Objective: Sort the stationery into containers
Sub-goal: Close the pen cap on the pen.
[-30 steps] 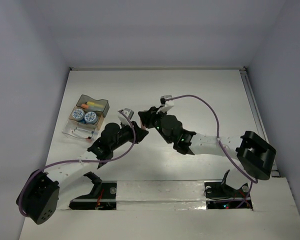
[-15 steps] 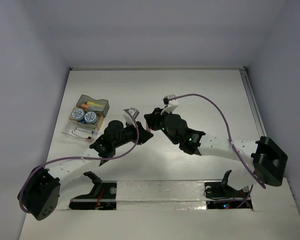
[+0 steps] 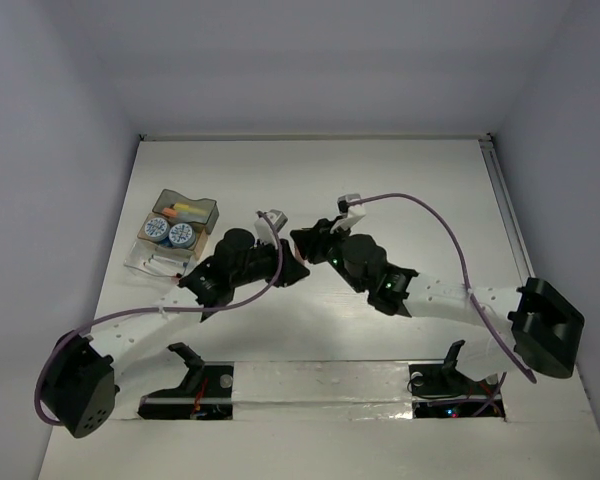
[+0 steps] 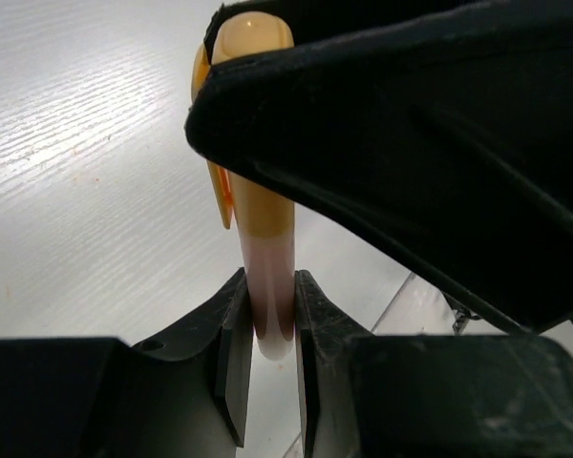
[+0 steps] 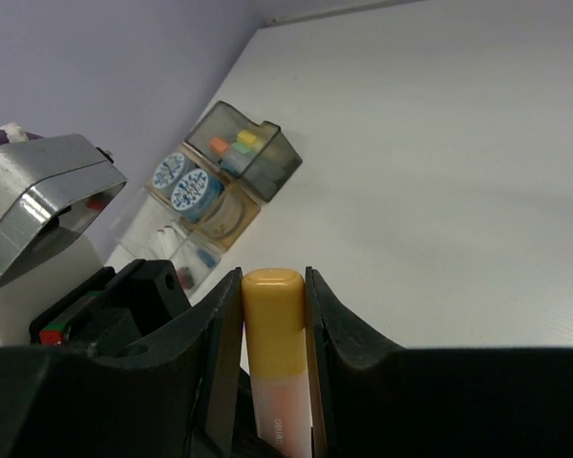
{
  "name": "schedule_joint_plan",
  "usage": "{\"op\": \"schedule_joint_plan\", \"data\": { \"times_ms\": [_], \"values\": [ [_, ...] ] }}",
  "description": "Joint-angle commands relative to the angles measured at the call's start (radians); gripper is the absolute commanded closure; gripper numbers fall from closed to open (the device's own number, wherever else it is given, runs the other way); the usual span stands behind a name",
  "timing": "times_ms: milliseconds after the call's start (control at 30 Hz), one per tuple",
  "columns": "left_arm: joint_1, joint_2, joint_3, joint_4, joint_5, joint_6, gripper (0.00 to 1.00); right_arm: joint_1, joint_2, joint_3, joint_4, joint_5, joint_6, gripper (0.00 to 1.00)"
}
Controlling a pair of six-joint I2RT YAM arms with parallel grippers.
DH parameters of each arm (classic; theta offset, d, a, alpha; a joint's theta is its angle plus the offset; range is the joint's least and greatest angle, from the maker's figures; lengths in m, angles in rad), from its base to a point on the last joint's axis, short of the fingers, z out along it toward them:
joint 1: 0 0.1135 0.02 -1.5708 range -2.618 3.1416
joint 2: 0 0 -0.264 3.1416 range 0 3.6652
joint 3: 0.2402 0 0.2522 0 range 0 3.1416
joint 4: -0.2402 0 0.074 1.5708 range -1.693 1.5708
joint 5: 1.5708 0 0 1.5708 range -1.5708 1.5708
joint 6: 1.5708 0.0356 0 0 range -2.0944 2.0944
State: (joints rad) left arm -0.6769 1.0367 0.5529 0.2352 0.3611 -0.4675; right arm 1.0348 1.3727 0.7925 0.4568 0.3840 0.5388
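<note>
One marker [image 5: 275,334], with a yellow-orange cap and a pale pinkish body, is held from both ends. My right gripper [image 5: 274,286] is shut on its cap end. My left gripper [image 4: 267,324] is shut on the pale tail end of the marker [image 4: 263,239]. In the top view the two grippers meet nose to nose at mid-table, left gripper [image 3: 283,265], right gripper [image 3: 302,243], with the marker hidden between them. The containers stand at the left: a grey box [image 3: 192,213] holding orange, yellow and green pieces, two round blue-white pots [image 3: 170,232], and a clear tray [image 3: 152,262].
The left arm's silver wrist camera housing [image 5: 48,205] looms close at the left of the right wrist view. A purple cable [image 3: 420,215] arcs over the right arm. The white table [image 3: 400,190] stretches back to the walls.
Both arms, joined at the marker, have shifted a little to the right. Both grips have stayed the same.
</note>
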Motion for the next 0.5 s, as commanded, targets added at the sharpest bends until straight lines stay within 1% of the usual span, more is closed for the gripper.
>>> {"op": "schedule_joint_plan", "data": {
  "times_ms": [0, 133, 167, 267, 333, 367, 400, 433, 467],
  "values": [
    [0.039, -0.038, 0.246, 0.337, -0.166, 0.020, 1.00, 0.059, 0.022, -0.150, -0.213, -0.243, 0.091, 1.00],
    [0.039, -0.035, 0.321, 0.314, -0.179, 0.041, 1.00, 0.093, 0.029, -0.206, -0.182, -0.226, 0.145, 1.00],
    [0.039, -0.026, 0.350, 0.311, -0.175, 0.044, 1.00, 0.123, 0.040, -0.222, -0.170, -0.229, 0.157, 1.00],
    [0.039, 0.003, 0.387, 0.308, -0.151, 0.040, 1.00, 0.159, 0.091, -0.216, -0.176, -0.205, 0.196, 1.00],
    [0.039, 0.009, 0.381, 0.311, -0.146, 0.033, 1.00, 0.159, 0.075, -0.225, -0.184, -0.150, 0.229, 1.00],
    [0.039, 0.013, 0.358, 0.312, -0.148, 0.027, 1.00, 0.159, 0.022, -0.226, -0.194, -0.114, 0.233, 1.00],
    [0.039, 0.014, 0.343, 0.312, -0.154, 0.021, 1.00, 0.150, -0.012, -0.223, -0.210, -0.084, 0.234, 0.94],
    [0.039, 0.014, 0.326, 0.311, -0.160, 0.021, 1.00, 0.134, -0.046, -0.204, -0.225, -0.070, 0.215, 0.80],
    [0.039, 0.014, 0.285, 0.309, -0.178, 0.017, 1.00, 0.117, -0.119, -0.190, -0.259, -0.068, 0.205, 0.52]
  ]
}}
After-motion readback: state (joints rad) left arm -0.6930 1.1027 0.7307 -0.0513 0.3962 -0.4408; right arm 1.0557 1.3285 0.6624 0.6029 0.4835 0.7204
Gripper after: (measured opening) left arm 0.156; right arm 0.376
